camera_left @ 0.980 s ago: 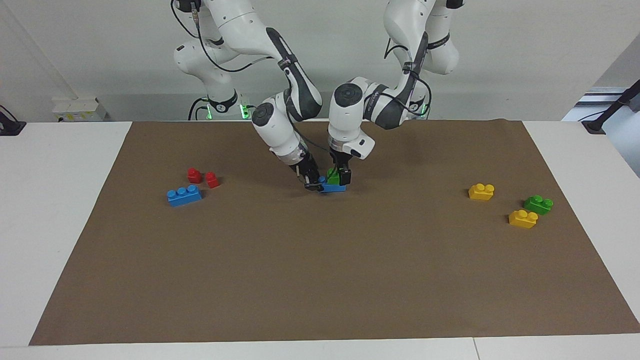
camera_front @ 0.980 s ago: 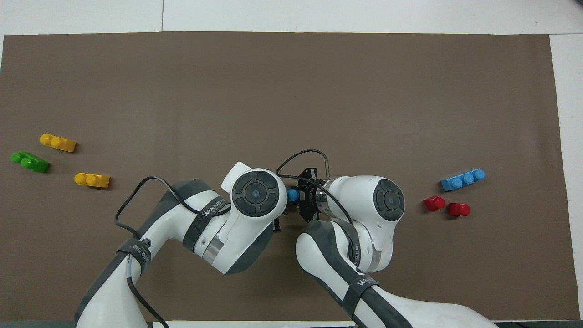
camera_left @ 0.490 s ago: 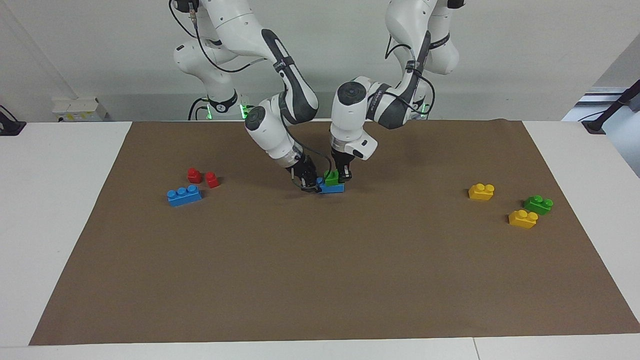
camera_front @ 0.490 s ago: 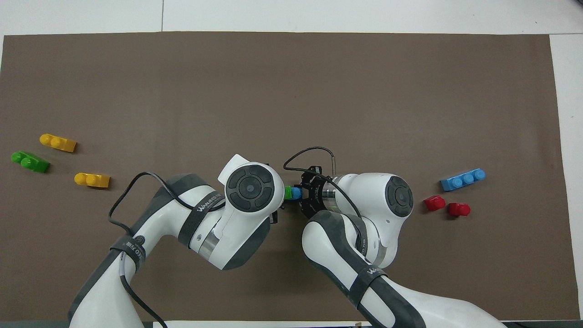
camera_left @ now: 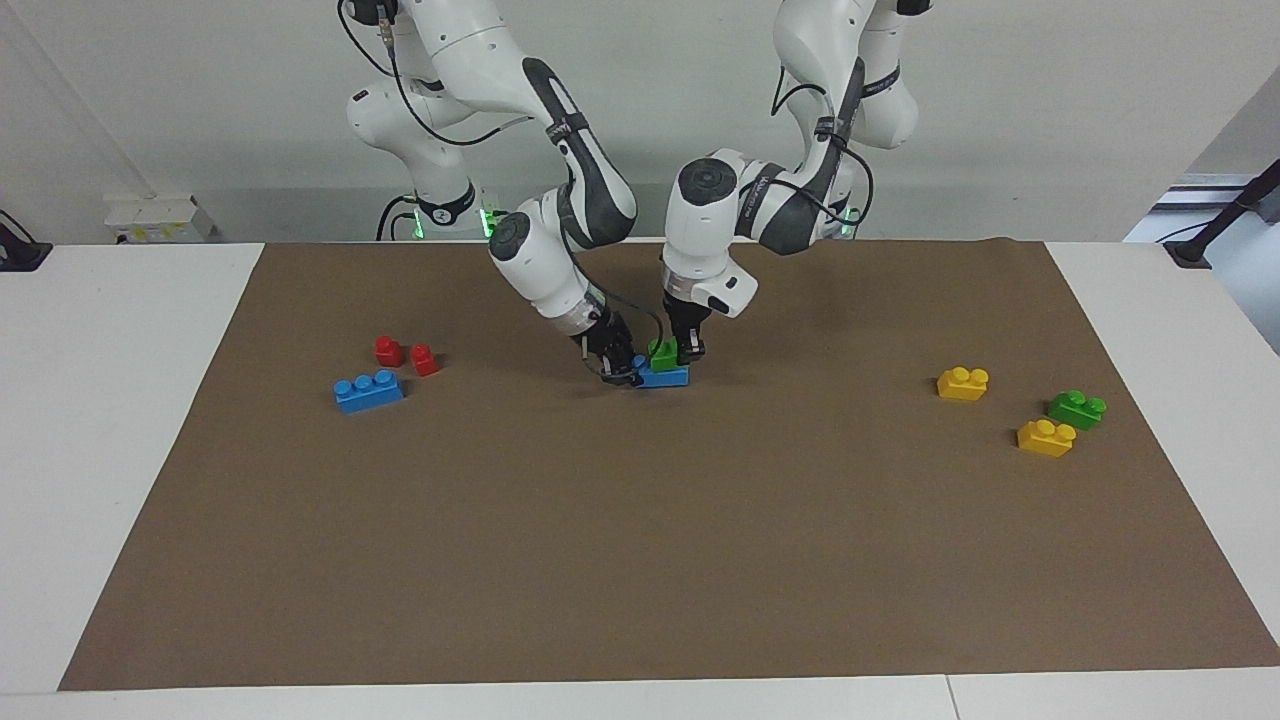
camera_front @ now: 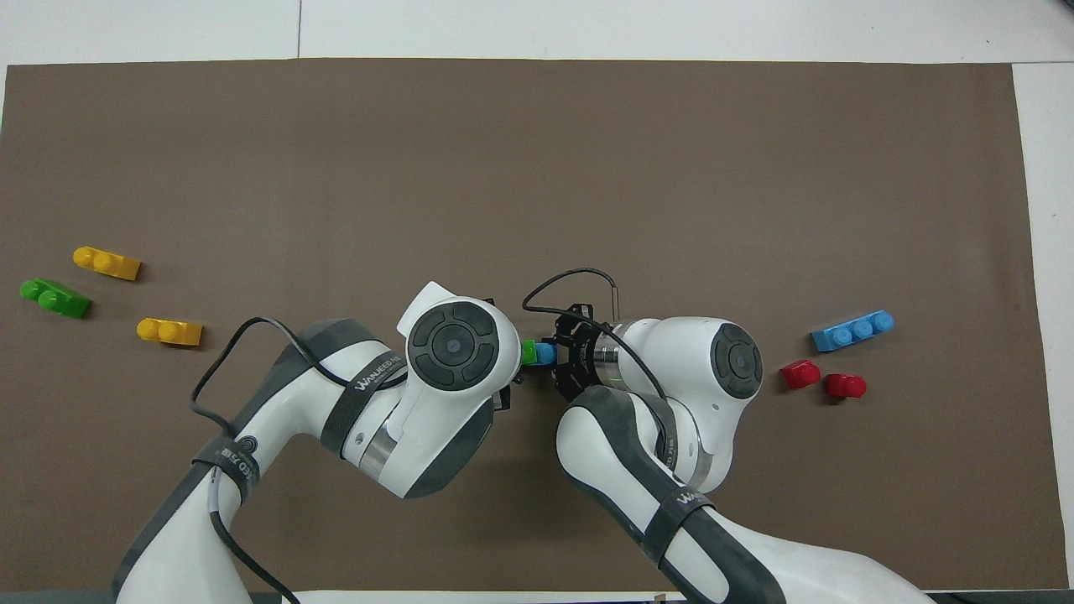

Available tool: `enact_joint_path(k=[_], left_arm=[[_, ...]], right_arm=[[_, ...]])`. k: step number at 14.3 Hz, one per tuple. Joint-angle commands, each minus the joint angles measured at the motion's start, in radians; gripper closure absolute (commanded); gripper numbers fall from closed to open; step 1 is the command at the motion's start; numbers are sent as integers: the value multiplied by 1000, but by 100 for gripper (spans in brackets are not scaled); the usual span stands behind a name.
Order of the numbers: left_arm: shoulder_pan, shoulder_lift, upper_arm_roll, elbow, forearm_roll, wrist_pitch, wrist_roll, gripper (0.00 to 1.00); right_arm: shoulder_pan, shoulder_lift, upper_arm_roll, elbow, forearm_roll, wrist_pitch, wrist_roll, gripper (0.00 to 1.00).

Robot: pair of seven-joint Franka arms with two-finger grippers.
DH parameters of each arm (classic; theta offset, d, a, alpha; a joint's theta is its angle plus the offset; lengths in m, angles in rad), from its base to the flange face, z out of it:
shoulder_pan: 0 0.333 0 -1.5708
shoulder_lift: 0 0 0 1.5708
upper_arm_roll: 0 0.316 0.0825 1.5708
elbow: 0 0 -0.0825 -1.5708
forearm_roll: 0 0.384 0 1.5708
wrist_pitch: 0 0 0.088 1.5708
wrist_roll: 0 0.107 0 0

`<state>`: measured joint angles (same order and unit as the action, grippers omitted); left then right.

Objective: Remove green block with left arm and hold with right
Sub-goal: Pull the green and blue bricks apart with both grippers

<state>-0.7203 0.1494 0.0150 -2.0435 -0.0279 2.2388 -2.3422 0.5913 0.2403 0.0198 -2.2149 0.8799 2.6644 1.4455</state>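
Covering the white table point(camera_left: 120, 420), brown mat point(camera_left: 640, 560).

green block point(camera_front: 529, 352) mostly hidden under left arm's wrist overhead, left claw point(camera_left: 688, 352) likewise covered there

Both Franka arms wear glossy white shells with dark grey joint bands, round grey caps, black looping cables, black grippers, and green lights glowing at their bases.

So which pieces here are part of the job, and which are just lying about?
In the job: green block on a blue brick mid-mat; left gripper at the block; right gripper at the brick.

Lying about: loose blue brick, two red pieces, two yellow bricks, darker green brick.
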Motion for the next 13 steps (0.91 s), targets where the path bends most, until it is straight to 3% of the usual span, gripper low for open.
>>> enact_joint_path(k=[1,4,6,10,13], left_arm=[[65,-115,-4,-3,-4,-73,4,100],[140,-221,-3,-1,-4,-132,56,100],[244,-273,-3,-1,-7,-188,172,100],[413,-292,2,-3,-26,-237,495,100],[525,-292,2,-10,-50,-246,757,100]], right_arm=[[-16,7,6,-3,25,3,-22,100],[-28,2,5,9,25,-27,-19,100],[-71,-9,-1,33,8,-98,-25,100],[-230,-52,-3,113,-126,-308,-65,100],[-359,-39,-3,207,-213,-460,-127,100]])
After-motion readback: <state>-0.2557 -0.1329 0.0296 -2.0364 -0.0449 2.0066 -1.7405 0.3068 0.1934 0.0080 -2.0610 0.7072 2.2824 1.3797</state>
